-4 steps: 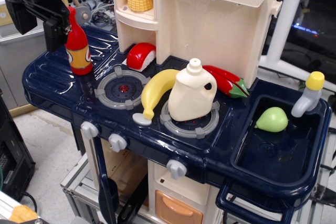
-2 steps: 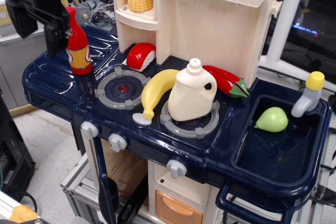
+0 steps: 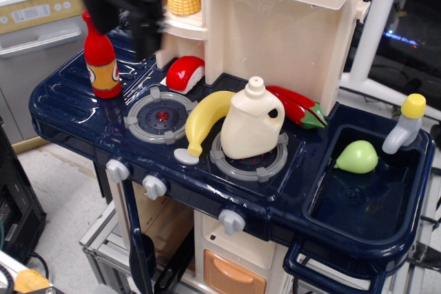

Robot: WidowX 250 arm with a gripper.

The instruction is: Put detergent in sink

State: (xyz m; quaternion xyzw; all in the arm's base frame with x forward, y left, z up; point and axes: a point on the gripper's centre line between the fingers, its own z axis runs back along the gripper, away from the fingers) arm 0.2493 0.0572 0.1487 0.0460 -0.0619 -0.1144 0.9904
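Observation:
The detergent (image 3: 251,125), a cream-white jug with a side handle and small round cap, stands upright on the right burner of the toy stove. The sink (image 3: 358,204), a deep dark navy basin, is at the right end of the counter, with a grey faucet topped by a yellow knob (image 3: 406,123) at its far right. A green pear (image 3: 357,157) lies in the sink. My gripper (image 3: 141,32) is a blurred black mass at the top left, above the counter and well left of the detergent. The blur hides how its jaws stand, and nothing shows in them.
A red sauce bottle (image 3: 101,60) stands at the back left. A banana (image 3: 207,118) lies against the detergent's left side. A red chili (image 3: 300,108) lies behind it, and a red-and-white piece (image 3: 185,74) sits by the left burner. A cream cabinet (image 3: 275,25) with a corn cob rises behind.
My gripper has moved quickly to the right, from left of the red sauce bottle to above and right of it. The objects on the counter have not moved.

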